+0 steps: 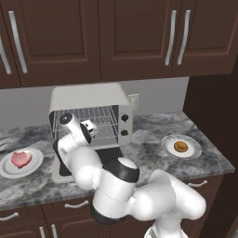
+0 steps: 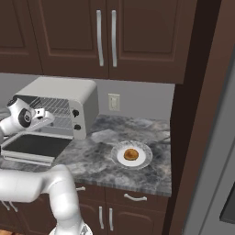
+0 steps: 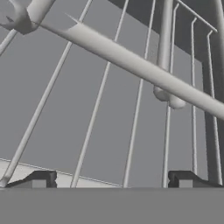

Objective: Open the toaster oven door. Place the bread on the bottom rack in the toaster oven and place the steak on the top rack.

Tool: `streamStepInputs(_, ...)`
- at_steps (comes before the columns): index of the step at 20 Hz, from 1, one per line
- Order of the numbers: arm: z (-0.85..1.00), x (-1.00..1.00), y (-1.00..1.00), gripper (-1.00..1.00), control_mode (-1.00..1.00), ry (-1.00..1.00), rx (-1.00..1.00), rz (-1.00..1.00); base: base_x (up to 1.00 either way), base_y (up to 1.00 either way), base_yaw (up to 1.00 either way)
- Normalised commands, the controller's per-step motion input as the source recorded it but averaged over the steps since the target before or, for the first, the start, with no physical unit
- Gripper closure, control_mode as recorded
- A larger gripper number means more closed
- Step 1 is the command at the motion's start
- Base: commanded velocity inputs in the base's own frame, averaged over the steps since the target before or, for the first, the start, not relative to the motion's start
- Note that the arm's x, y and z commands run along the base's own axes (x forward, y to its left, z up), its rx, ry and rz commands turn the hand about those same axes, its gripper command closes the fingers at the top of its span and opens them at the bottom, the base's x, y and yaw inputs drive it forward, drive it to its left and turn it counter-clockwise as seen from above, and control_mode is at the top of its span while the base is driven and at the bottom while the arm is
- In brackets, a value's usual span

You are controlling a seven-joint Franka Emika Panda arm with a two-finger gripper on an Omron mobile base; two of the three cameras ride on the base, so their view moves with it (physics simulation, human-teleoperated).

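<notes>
Toaster oven (image 1: 90, 100) stood at centre-left of the table (image 1: 148, 153), its door (image 1: 100, 160) dropped open. Fingers (image 3: 43, 178) were spread wide, empty, at the wire racks (image 1: 100, 118). Steak (image 1: 21, 158) lay lower left; bread (image 1: 181, 147) sat centre-right.

Toaster oven door (image 1: 104, 155) down; steak (image 1: 21, 158), bread (image 1: 181, 147) — plated.

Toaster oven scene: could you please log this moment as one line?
door: open | gripper: open, empty, at oven mouth | bread: on right plate | steak: on left plate
</notes>
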Motion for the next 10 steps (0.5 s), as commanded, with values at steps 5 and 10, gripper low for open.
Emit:
streamStepInputs(5,-0.77,-0.56,0.09,-1.0,-1.0,0.08,0.0,0.0,0.0,0.0,0.0)
streamStepInputs(10,-0.77,-0.57,0.11,-1.0,-1.0,0.08,0.0,0.0,0.0,0.0,0.0)
